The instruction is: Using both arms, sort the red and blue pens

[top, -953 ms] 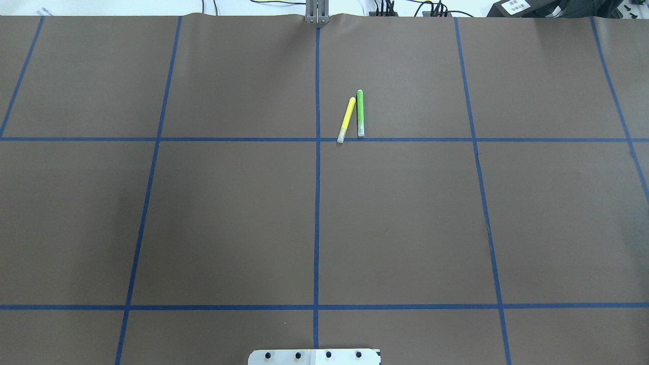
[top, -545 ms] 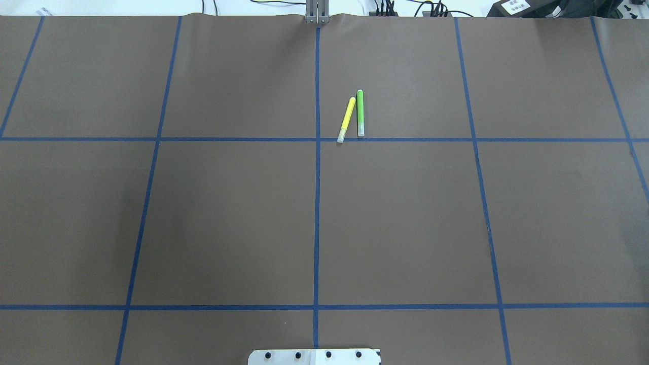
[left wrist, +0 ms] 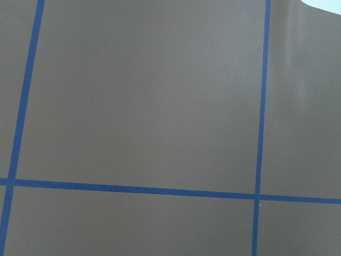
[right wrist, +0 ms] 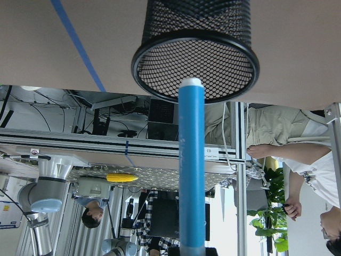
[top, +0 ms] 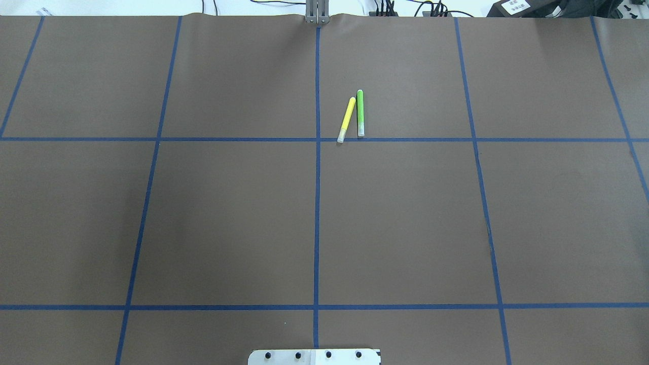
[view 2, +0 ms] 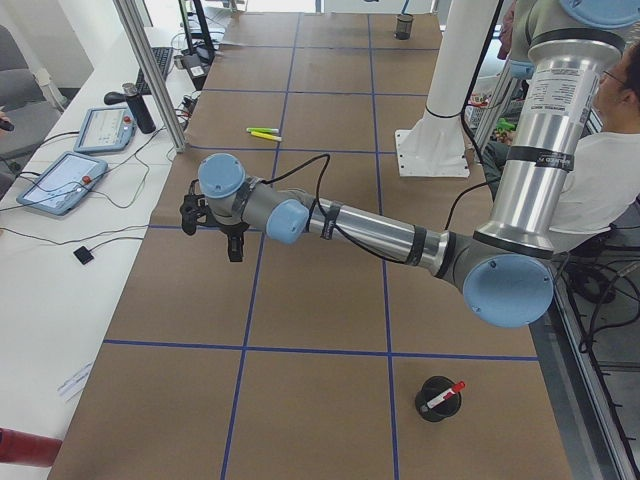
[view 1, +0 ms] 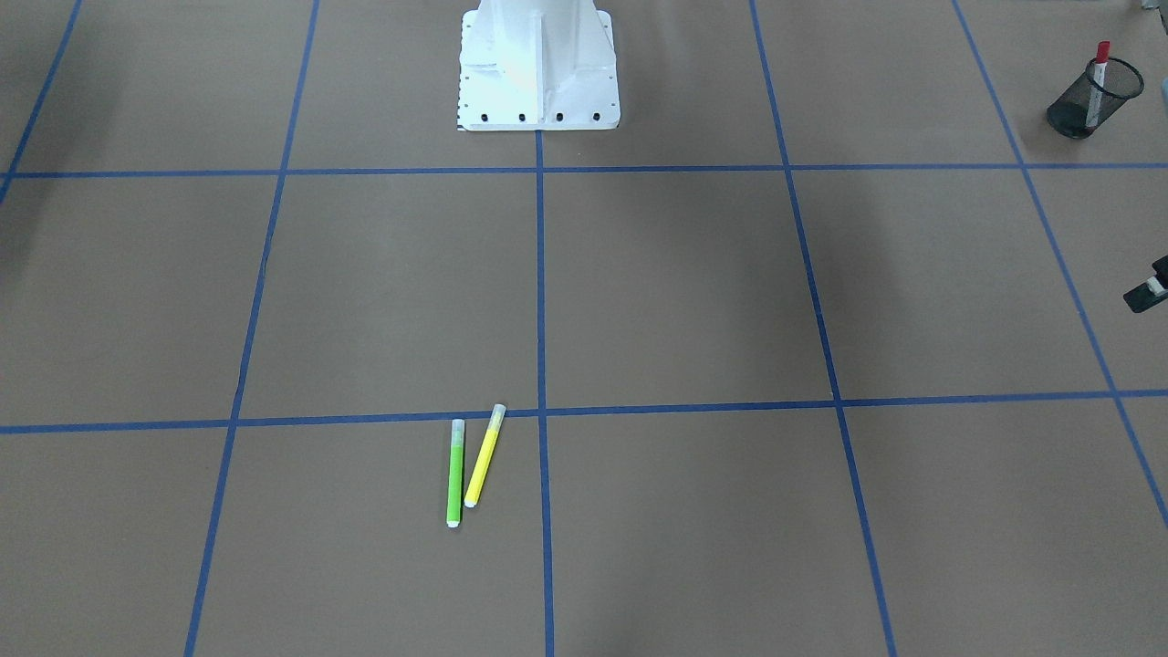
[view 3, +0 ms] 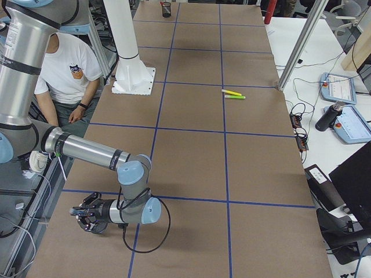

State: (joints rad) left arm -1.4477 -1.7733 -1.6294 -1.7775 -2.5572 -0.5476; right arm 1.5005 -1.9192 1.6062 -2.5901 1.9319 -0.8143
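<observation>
Near right, my right gripper (view 3: 81,219) clamps the blue pen (right wrist: 191,160), white end at a black mesh cup (right wrist: 195,64)'s mouth. Near left, the red pen (view 1: 1100,64) stands in a second mesh cup (view 1: 1072,117); the left gripper (view 2: 235,250) is wide open. Farther: green marker (top: 360,114) beside yellow marker (top: 347,119).

Overhead, the yellow marker (top: 346,120) lies just beside the green marker (top: 360,113), at its 9 o'clock; both at the pedestal's (top: 314,356) 12 o'clock.

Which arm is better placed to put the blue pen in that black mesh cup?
Right. The right end effector holds the blue pen, tip pointing at the black mesh cup. The left end effector hangs elsewhere, its wrist camera seeing only the table.
</observation>
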